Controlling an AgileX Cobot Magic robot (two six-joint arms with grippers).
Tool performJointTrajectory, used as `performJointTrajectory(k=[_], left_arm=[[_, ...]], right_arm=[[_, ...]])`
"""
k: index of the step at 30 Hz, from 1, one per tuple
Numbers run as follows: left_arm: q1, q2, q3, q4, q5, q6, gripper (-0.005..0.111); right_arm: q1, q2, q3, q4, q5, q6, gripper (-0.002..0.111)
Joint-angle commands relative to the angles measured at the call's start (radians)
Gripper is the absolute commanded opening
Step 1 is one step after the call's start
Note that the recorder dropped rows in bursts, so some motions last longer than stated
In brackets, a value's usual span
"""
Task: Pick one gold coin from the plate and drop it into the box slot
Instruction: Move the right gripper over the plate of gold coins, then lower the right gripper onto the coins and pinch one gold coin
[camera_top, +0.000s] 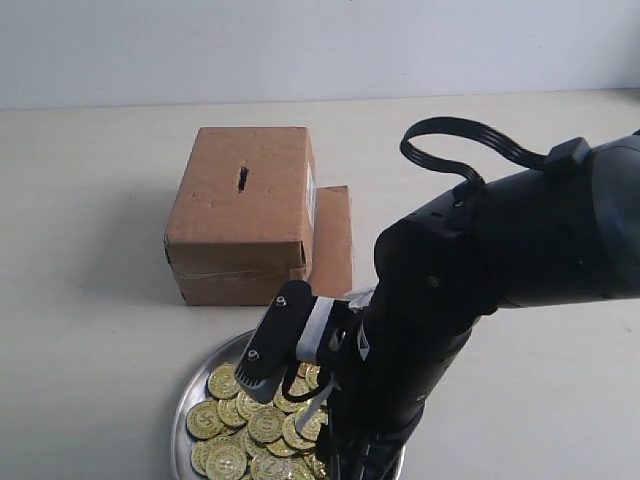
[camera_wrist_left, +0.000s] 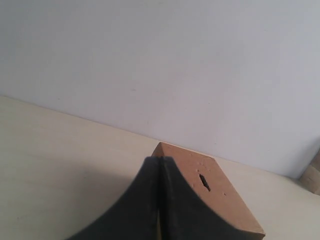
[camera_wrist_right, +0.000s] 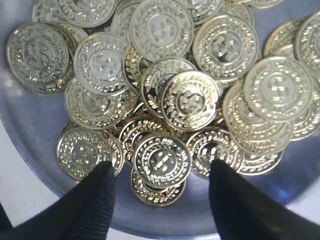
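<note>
The silver plate (camera_top: 184, 402) lies at the front, heaped with gold coins (camera_top: 246, 428). Behind it stands the brown cardboard box (camera_top: 240, 215), with the dark slot (camera_top: 242, 178) in its top. My right arm (camera_top: 480, 270) hangs over the plate and hides its own fingertips in the exterior view. In the right wrist view, my right gripper (camera_wrist_right: 161, 171) is open just above the plate (camera_wrist_right: 30, 135). Its two black fingers stand either side of one coin (camera_wrist_right: 162, 160) at the pile's edge. My left gripper (camera_wrist_left: 160, 165) is shut with nothing seen in it, facing the box (camera_wrist_left: 225, 202) and slot (camera_wrist_left: 204, 182).
A loose flat cardboard flap (camera_top: 332, 240) lies against the box's right side, behind the plate. Pale tabletop (camera_top: 90, 300) surrounds everything, with a white wall (camera_top: 300, 40) behind. The left arm does not show in the exterior view.
</note>
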Motion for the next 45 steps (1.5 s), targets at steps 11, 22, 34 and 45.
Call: performJointTrajectory(k=[11, 22, 34, 45], left_arm=[[-0.007, 0.004, 0.0, 0.003, -0.015, 0.001, 0.0], [-0.007, 0.004, 0.0, 0.003, -0.015, -0.001, 0.0], [-0.007, 0.004, 0.0, 0.003, -0.015, -0.001, 0.0], [-0.007, 0.004, 0.0, 0.005, -0.021, 0.001, 0.0]], right_arm=[[0.002, 0.001, -0.007, -0.061, 0.018, -0.264, 0.057], [0.002, 0.025, -0.007, -0.023, 0.019, -0.106, 0.057], [0.002, 0.029, -0.007, -0.035, 0.017, -0.105, 0.053], [0.002, 0.049, -0.007, -0.082, -0.014, -0.22, 0.053]])
